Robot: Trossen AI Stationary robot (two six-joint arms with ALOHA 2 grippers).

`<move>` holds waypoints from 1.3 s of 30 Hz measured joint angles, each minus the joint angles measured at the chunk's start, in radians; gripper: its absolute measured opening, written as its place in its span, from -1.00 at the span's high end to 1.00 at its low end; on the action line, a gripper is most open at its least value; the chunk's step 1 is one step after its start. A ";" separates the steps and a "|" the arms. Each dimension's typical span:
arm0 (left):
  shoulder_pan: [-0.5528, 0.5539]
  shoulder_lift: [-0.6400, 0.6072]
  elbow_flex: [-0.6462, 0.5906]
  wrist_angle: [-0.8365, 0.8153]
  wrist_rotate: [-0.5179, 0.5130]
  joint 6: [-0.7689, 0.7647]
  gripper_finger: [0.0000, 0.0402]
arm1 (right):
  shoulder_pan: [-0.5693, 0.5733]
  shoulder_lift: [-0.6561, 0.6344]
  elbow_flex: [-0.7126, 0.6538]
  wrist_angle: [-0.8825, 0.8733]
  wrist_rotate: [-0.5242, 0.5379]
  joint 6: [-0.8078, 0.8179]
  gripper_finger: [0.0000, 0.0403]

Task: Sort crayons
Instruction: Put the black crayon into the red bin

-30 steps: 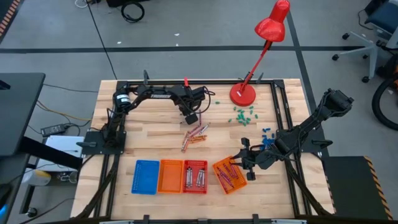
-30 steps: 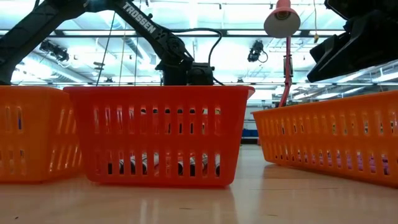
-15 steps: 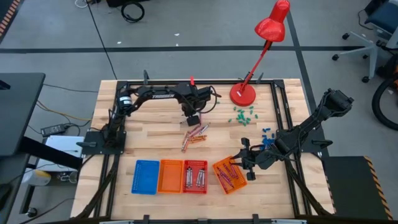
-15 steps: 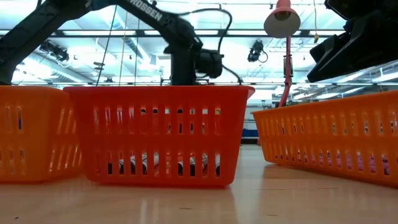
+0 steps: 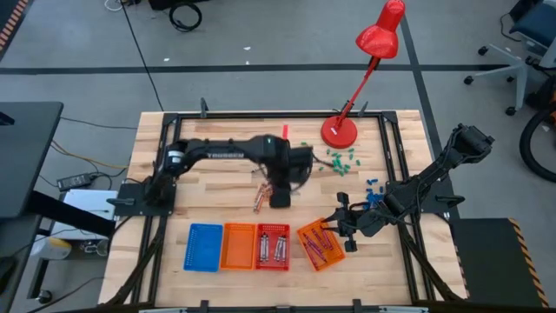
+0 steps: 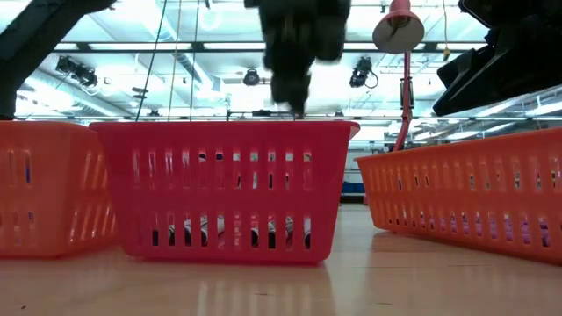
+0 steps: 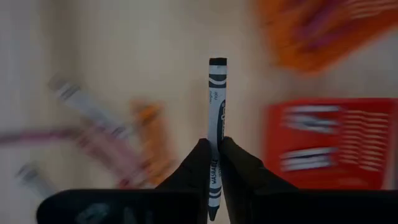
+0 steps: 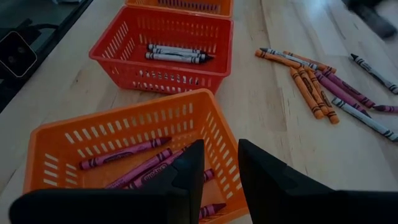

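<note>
My left gripper (image 5: 280,198) hangs over the loose crayons (image 5: 263,196) at mid-table, shut on a grey crayon (image 7: 217,106). It also shows above the red basket in the low view (image 6: 294,53). Several grey, orange and purple crayons (image 8: 317,81) lie flat on the wood. The red basket (image 5: 272,246) holds grey crayons (image 8: 174,53). The tilted orange basket (image 5: 320,245) holds purple crayons (image 8: 124,152). My right gripper (image 8: 221,152) is open and empty over that basket's far right corner. My left gripper pinches the grey crayon's pointed half (image 7: 214,163) between its two fingers. The crayon runs along the fingers, and its flat end (image 7: 217,61) sticks out well past the fingertips (image 7: 200,149). It is lifted clear of the table and the crayons below.
A blue basket (image 5: 204,247) and a second orange basket (image 5: 237,246) stand in the near row left of the red one. A red desk lamp (image 5: 340,130) stands at the far edge. Small green bits (image 5: 340,160) and blue bits (image 5: 373,184) lie in front of it.
My left gripper has gone from the far side of the loose crayons toward the table's near edge and a little right, now over the pile and closer to the red basket. My right arm has kept still.
</note>
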 joint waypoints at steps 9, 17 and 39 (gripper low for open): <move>-0.189 -0.004 0.143 0.101 0.009 0.008 0.83 | 0.000 0.000 0.000 0.008 0.001 -0.011 0.49; -0.245 -0.004 0.170 0.099 -0.004 -0.055 0.82 | 0.000 0.000 0.000 0.019 0.003 -0.025 0.49; -0.512 -0.003 -0.187 0.129 -0.362 0.525 0.82 | -0.001 0.000 0.000 0.030 0.004 -0.038 0.49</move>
